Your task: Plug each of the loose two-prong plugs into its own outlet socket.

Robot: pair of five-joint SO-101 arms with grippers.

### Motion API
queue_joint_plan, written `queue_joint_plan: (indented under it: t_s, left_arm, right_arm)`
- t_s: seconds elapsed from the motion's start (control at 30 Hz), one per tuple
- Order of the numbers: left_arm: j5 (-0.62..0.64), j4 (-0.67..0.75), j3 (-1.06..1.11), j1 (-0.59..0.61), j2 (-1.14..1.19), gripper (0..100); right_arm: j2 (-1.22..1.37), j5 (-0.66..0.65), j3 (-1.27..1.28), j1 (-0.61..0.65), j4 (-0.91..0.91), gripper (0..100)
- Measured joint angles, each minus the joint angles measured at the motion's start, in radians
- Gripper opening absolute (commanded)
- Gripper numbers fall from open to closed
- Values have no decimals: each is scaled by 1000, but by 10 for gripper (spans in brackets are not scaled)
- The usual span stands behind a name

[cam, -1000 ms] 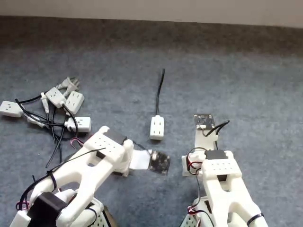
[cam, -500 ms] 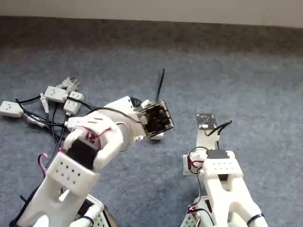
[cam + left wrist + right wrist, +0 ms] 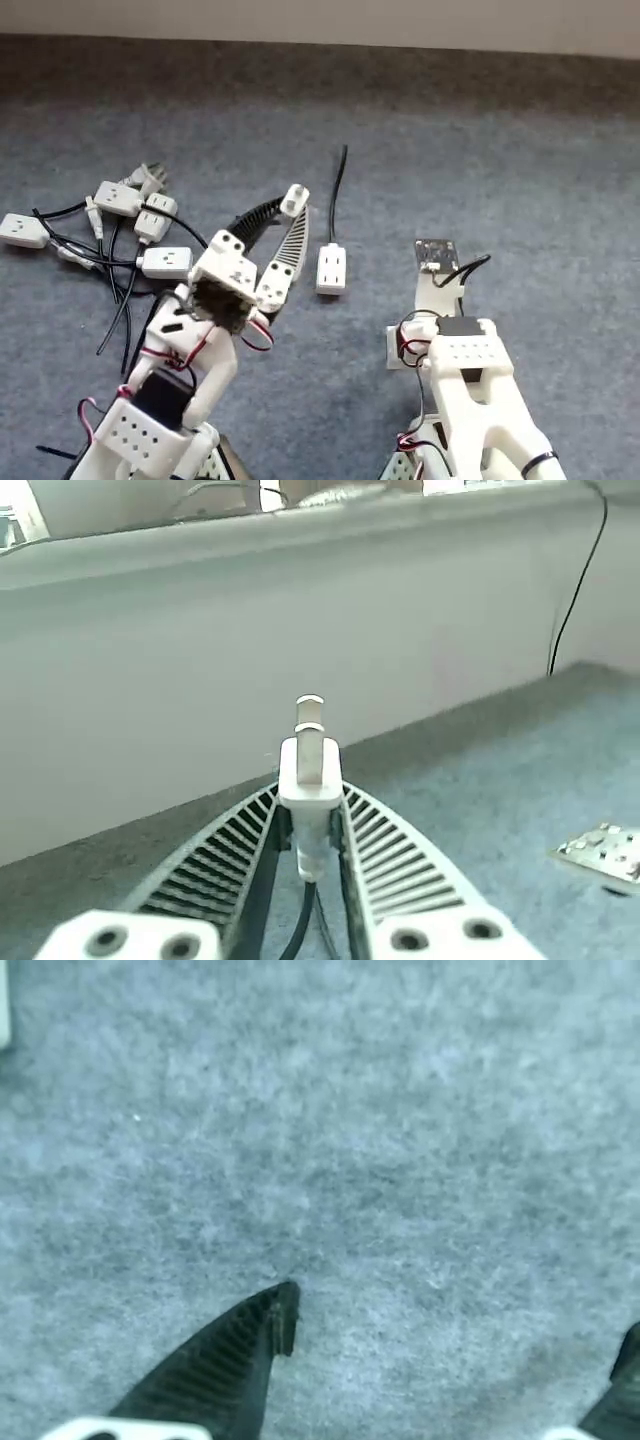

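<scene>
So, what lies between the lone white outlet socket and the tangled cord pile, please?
In the high view, the left end effector, gripping a white two-prong plug.

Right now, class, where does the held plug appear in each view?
High view: plug left of centre, at the tip of the left gripper.
Left wrist view: mid-picture, clamped between ribbed fingers.
Right wrist view: carpet under the open right gripper.
Shared landmark: the grey carpet.
</scene>
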State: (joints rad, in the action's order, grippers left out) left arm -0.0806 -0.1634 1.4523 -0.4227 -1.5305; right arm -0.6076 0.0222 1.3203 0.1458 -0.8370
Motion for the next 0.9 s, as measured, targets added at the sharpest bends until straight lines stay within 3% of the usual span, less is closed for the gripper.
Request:
queue_joint_plan:
  t_s: [0.2,0.4,0.77,0.9]
  left_arm:
    - [152,64,115,0,-147,6]
    - [178,80,219,0,-275,5]
    - [178,123,226,-26,-276,5]
    - [178,123,226,-60,-276,5]
  right_arm:
    - [0,0,0,0,0,464]
    - [17,0,-137,-8,-103,464]
    - [17,2,-907,-14,-647,463]
    - [17,2,-1229,-12,-784,349]
